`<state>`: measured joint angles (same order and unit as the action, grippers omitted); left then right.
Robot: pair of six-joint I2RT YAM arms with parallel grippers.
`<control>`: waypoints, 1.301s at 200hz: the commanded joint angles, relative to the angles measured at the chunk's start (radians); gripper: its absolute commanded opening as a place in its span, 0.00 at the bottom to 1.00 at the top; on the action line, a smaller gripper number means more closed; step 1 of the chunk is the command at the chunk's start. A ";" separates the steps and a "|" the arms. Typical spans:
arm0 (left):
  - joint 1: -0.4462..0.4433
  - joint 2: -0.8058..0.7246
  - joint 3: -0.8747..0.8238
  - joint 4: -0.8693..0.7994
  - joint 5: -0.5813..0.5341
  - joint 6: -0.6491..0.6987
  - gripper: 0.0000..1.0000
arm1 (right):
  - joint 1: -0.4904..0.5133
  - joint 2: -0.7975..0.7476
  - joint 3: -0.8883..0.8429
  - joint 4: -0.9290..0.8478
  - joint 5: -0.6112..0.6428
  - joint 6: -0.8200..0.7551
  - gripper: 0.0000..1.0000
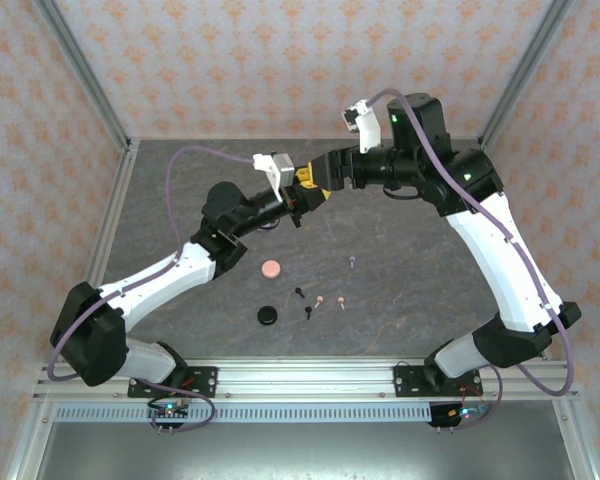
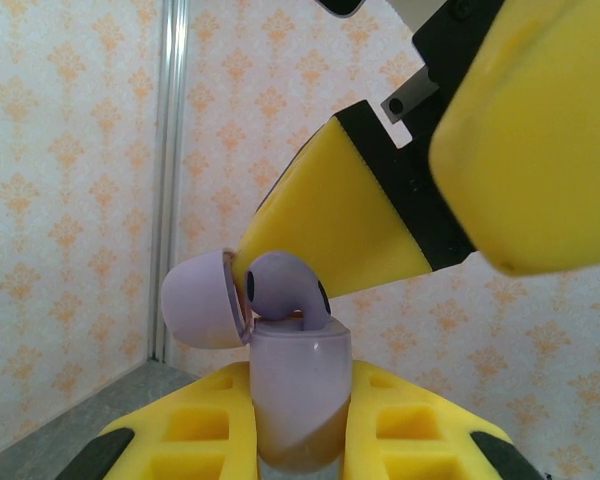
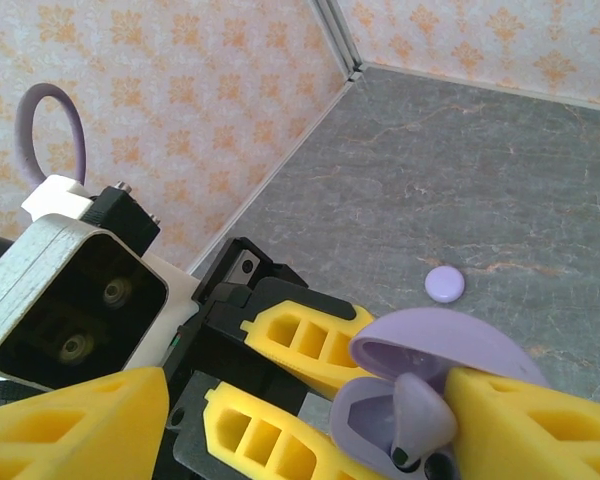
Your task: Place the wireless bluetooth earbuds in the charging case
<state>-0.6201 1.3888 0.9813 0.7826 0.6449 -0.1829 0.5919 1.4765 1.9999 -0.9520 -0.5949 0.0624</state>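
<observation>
Insertion underway: left gripper (image 1: 306,194) clamps the open lilac case (image 2: 300,390) above the tabletop (image 1: 430,260); right gripper (image 1: 332,172), jaws parted, touches a lilac earbud (image 2: 285,285) perched in it. Next, probably a gentle press home.

The bench (image 1: 430,270) was dark grey with marbled veining; the walls (image 1: 280,60) were cream with an orange floral repeat. The case (image 2: 300,400) and earbud (image 2: 285,290) were lilac. Left pincer fingers (image 2: 410,430) and right pincer fingers (image 2: 360,230) were yellow. A second case (image 1: 271,269) was pink, a third case (image 1: 268,315) black.
</observation>
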 commanded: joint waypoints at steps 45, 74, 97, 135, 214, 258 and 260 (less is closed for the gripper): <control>-0.021 0.010 0.025 0.043 0.019 -0.001 0.00 | 0.003 -0.019 0.050 -0.013 0.190 -0.032 0.81; -0.023 0.012 0.024 0.042 0.016 0.001 0.00 | 0.004 -0.031 0.042 -0.031 0.175 -0.028 0.80; -0.023 0.011 0.023 0.038 0.013 0.006 0.00 | 0.003 -0.035 0.024 -0.031 0.107 -0.011 0.73; -0.022 0.013 0.025 0.035 0.007 0.007 0.00 | 0.004 -0.046 0.008 -0.063 0.124 -0.012 0.69; -0.023 0.009 0.026 0.023 -0.004 0.010 0.00 | 0.004 -0.061 -0.010 -0.128 0.120 -0.033 0.66; -0.023 0.014 0.031 0.018 -0.005 0.009 0.00 | 0.005 -0.068 -0.032 -0.101 0.051 -0.026 0.60; -0.023 0.014 0.031 0.018 -0.005 0.008 0.00 | 0.005 -0.067 -0.033 -0.099 0.050 -0.026 0.60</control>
<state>-0.6415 1.3991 0.9813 0.7750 0.6464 -0.1829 0.5949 1.4368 1.9793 -1.0523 -0.4961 0.0422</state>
